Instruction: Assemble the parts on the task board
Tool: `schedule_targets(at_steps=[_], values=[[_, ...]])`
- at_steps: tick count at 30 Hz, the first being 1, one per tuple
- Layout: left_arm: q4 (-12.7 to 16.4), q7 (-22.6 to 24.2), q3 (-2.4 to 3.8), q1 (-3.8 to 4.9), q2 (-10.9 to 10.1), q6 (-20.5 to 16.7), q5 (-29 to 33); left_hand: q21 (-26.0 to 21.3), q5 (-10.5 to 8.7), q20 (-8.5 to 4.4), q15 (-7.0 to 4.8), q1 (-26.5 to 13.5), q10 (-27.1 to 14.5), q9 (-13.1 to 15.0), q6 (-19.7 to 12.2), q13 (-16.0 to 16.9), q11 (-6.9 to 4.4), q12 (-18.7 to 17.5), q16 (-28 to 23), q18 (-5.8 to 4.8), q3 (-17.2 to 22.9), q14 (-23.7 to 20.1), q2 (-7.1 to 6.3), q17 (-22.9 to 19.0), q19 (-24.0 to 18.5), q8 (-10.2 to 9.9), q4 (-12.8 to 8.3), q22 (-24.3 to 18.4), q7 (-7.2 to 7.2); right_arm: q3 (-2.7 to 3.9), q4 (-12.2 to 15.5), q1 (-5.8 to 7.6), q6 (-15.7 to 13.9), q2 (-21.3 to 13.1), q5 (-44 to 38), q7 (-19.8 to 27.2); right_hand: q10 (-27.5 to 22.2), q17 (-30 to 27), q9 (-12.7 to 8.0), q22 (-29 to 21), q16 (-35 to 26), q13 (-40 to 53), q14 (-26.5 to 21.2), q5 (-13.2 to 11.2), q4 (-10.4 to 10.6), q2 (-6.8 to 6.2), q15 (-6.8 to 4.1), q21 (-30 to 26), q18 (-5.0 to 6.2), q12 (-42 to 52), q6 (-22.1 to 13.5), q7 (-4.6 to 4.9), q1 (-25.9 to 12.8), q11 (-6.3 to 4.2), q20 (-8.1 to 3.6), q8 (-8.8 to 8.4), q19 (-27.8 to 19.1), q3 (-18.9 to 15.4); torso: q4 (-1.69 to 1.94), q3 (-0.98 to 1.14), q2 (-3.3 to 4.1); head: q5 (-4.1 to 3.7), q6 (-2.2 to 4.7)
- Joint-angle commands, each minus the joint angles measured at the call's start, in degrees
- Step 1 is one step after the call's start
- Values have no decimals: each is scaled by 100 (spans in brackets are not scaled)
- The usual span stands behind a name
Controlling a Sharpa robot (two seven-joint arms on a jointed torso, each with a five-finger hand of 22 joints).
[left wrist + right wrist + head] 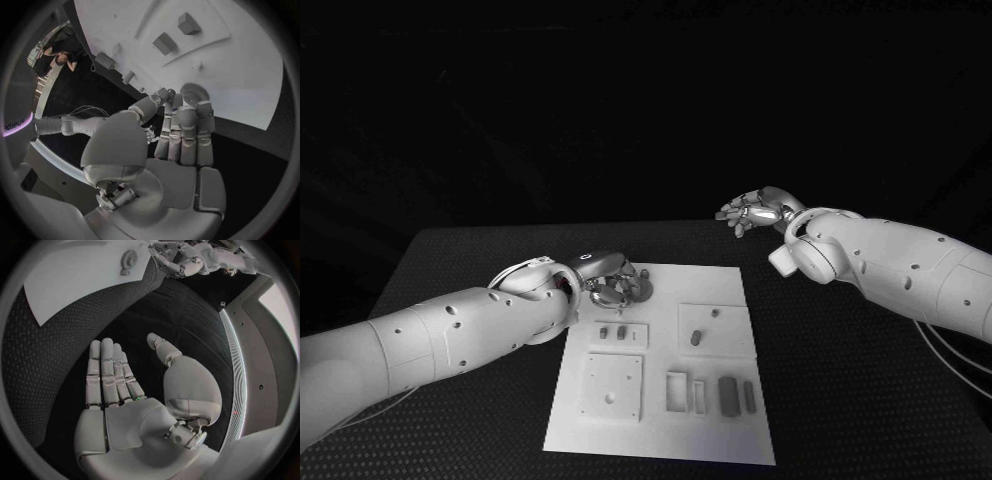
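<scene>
Two white arms reach in over a black table [862,400] whose top has a fine dotted texture; beyond its far edge all is dark. Nearest the robot on the white task board [733,420] lies a square plate [613,385] with a small hole, and beside it a row of upright slots and grey bars [728,394]. Farther on sit a low block with two small parts [620,334] and a square pad with two short pegs [708,325]. At the board's far left corner the left hand [607,285] rests over a round toothed gear [194,93]; in the left wrist view its fingertips [187,107] touch the gear's rim, though whether they actually grip it I cannot tell. Well apart, past the board's far right corner, the right hand [759,210] hovers above the table, holding nothing, fingers straight and slightly apart. Some lettering shows at the left edge of the left wrist view.
</scene>
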Motion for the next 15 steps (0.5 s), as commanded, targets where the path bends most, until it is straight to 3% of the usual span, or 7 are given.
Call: schedule_targets(at_steps=[1, 8, 15], values=[[81, -3, 2, 50, -133, 311, 204, -27, 15, -98, -45, 11, 39, 11, 47, 40, 2, 19, 11, 251, 43, 10, 93, -6, 20, 23, 1, 63, 0, 2, 15, -1, 63, -9, -8, 44, -35, -6, -7, 10, 18, -7, -41, 29, 12, 29, 13, -36, 46, 37, -29, 83, -35, -7, 10, 38, 20, -12, 5, 1, -4, 20, 8], [157, -33, 1, 74, -388, 391, 204, -38, 12, -100, -47, 10, 45, 14, 49, 43, 0, 15, 6, 246, 44, 11, 89, -9, 11, 22, -5, 60, -1, 2, 19, -1, 61, -28, -8, 42, -35, -7, -8, 14, 18, -11, -41, 29, 11, 29, 13, -39, 46, 39, -29, 83, -34, -7, 9, 39, 21, -12, -3, -7, 5, 26, 0], [149, -39, -2, 74, -400, 562, 75, -43, 12, -102, -48, 13, 49, 15, 51, 46, -1, 14, 4, 244, 47, 12, 89, -11, 9, 22, -8, 59, -3, 2, 16, -1, 66, -23, -8, 41, -35, -7, -9, 17, 18, -14, -41, 30, 11, 29, 13, -42, 46, 41, -29, 83, -32, -7, 9, 40, 23, -12, -14, -6, 9, 33, -1]])
